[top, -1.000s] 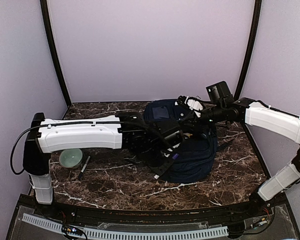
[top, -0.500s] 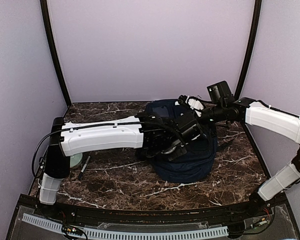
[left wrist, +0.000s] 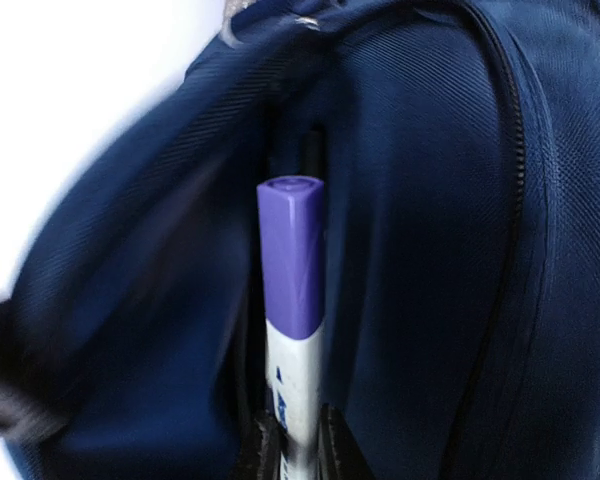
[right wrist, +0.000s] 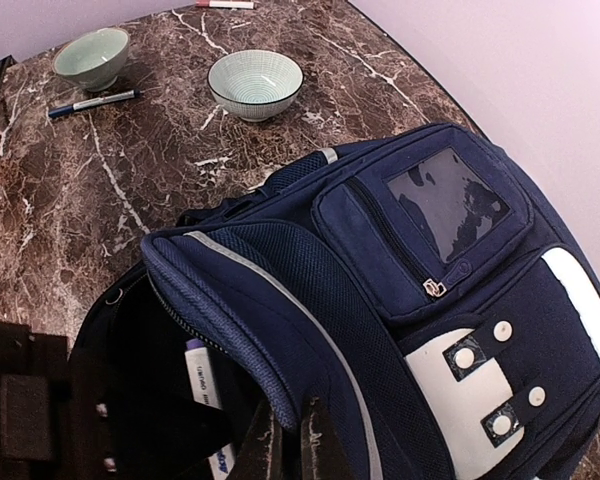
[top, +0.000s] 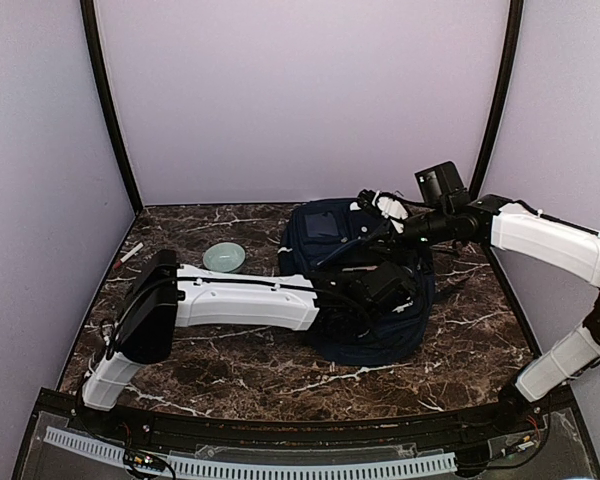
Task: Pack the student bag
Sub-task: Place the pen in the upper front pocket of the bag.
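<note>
Marker with purple cap, pinched in my left gripper, stands inside the student bag; my right gripper is clamped on the bag's open rim.

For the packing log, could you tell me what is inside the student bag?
A purple-capped marker, held by the left gripper, sits in the student bag; anything deeper is dark.
</note>
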Motion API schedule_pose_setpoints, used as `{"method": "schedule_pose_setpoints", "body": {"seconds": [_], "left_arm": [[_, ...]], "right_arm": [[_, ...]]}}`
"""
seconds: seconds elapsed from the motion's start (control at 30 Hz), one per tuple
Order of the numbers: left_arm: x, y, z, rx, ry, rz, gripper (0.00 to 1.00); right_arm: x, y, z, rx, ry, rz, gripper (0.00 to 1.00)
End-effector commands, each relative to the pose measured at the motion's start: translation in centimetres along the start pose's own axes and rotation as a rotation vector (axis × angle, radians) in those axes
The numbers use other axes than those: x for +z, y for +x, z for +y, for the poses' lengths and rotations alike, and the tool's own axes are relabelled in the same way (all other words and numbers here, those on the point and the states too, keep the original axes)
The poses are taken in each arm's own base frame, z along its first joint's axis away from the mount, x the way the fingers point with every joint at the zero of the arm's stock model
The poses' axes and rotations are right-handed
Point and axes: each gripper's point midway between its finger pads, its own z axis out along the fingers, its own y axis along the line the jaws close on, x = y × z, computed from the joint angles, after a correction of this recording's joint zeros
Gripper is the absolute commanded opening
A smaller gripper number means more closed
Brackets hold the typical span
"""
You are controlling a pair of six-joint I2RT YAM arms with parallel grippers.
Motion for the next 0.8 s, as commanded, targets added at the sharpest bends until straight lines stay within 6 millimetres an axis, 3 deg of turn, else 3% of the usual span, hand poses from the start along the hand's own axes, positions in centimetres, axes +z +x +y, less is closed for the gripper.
{"method": "schedule_pose_setpoints", "body": {"seconds": [0.0, 0.43, 0.5, 0.6, 0.77], "left_arm": [[1.2, -0.8, 0.7, 0.077, -0.083, -0.012, 0.0], [5.7, 0.5, -1.4, 0.123, -0.036, 0.034, 0.06], [6.3, 0.9, -0.9, 0.125, -0.069, 0.051, 0.12], [6.4, 0.7, 0.2, 0.094, -0.124, 0.054, 0.29], [5.7, 0.1, 1.1, 0.036, -0.12, 0.028, 0.31]], "right_arm": [[-0.2, -1.8, -0.6, -0.01, 0.012, -0.08, 0.0], [-0.5, -2.0, -0.4, -0.01, 0.005, -0.088, 0.0], [-0.5, -2.1, -0.4, -0.011, 0.003, -0.091, 0.0], [-0.6, -2.1, -0.4, -0.01, 0.004, -0.091, 0.0], [-0.5, -2.0, -0.5, -0.006, 0.001, -0.091, 0.0]]}}
